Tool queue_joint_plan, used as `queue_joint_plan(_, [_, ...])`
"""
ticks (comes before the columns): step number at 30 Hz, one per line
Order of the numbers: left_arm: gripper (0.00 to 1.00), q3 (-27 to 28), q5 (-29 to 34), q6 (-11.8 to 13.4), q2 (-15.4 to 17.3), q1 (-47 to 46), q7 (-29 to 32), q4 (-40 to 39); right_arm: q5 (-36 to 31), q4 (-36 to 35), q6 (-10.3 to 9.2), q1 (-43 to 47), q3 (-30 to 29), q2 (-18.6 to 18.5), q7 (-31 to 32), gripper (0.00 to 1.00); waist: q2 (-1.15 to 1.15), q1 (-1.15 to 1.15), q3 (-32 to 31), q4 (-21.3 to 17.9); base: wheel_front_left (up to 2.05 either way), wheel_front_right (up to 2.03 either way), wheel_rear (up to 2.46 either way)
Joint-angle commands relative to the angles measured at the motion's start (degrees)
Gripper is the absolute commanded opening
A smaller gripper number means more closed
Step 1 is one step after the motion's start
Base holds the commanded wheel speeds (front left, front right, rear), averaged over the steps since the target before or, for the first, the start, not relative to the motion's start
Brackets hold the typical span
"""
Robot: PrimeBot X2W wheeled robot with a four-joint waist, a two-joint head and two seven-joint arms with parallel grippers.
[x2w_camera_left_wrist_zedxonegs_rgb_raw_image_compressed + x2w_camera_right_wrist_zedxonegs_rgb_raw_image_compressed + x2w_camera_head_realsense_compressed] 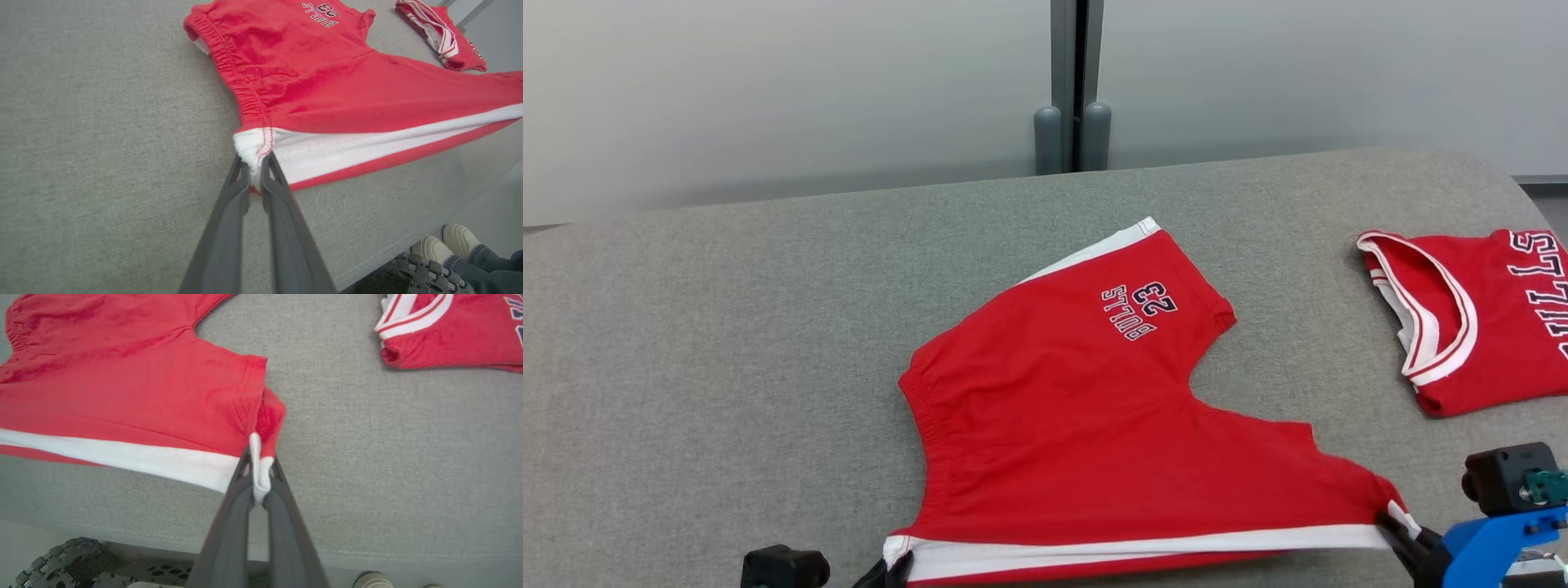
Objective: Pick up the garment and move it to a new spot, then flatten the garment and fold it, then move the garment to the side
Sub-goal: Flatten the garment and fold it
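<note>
Here, a pair of red cotton basketball shorts with a white stripe down each side lies spread on the grey woven fabric table top, toward its near edge and roughly in the middle of the head view. The elasticated waistband faces the robot's left and the two legs open toward the right; the farther leg carries a "BULLS 23" print and angles away toward the far side of the table. The left gripper has its two long dark fingers pressed together on the white corner where the waistband meets the nearer side stripe, the cloth bunched up between the tips. The right gripper is likewise clamped tight, pinching the white stripe at the hem corner of the nearer leg, with a small fold of red cloth puffed up just above the tips. Between the two grips the white stripe runs in a straight, taut line, and this near edge looks raised a little off the table while the rest of the shorts rests flat. A folded red jersey with white and red trim lies well apart to the right. Below the table edge, a person's pale shoes and a dark studded wheel can be seen on the floor.
</note>
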Motion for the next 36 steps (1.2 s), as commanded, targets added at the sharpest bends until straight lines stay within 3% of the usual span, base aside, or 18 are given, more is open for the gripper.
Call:
queue_joint_plan(1, [0.0, 1.69, 0.3, 1.64, 1.75, -0.43, 0.15, -0.15, -2.01, -1.29, -0.66, -0.59, -1.95, -0.58, -0.23, 0.0, 0.0, 0.01, -0.35, 0.46, 0.0, 0.0, 0.0])
queue_joint_plan(6, [0.0, 1.53, -0.63, 0.43, -0.82, -3.49, 0.3, -0.69, -2.99, -0.43, -0.44, -5.24, 0.19, -0.32, -1.29, 0.0, 0.0, 0.01, -0.81, 0.61, 0.0, 0.0, 0.0])
queue_joint_plan(7, [0.0, 1.46, -1.39, -0.51, -2.63, -5.74, 0.34, 0.72, -3.24, 1.44, -0.42, -8.42, 1.49, -1.07, -1.76, 0.0, 0.0, 0.01, -0.8, 0.81, 0.0, 0.0, 0.0])
queue_joint_plan(10, [0.0, 1.28, -1.07, -1.73, -3.74, -8.42, 0.01, 3.25, -3.15, 4.17, -0.41, -11.96, 2.44, -2.1, -2.49, 0.0, 0.0, 0.01, -0.46, 1.14, 0.0, 0.0, 0.0])
queue_joint_plan(15, [0.0, 1.7, -2.05, -4.33, -8.17, -15.3, -1.16, 11.45, -2.36, 13.08, -0.41, -21.66, 4.38, -4.82, -5.25, 0.0, 0.0, 0.01, 1.21, 2.48, 0.0, 0.0, 0.0])
queue_joint_plan(22, [0.0, 3.31, -2.86, -5.82, -12.96, -24.06, -2.93, 22.13, -1.95, 26.05, -0.41, -34.96, 8.28, -8.04, -10.24, 0.0, 0.0, 0.01, 5.51, 4.13, 0.0, 0.0, 0.0])
queue_joint_plan(36, [0.0, 3.42, -2.57, -9.34, -20.11, -36.21, -7.19, 35.39, -2.71, 48.28, -0.41, -54.66, 12.52, -8.85, -20.14, 0.0, 0.0, 0.01, 14.28, 8.05, 0.0, 0.0, 0.0])
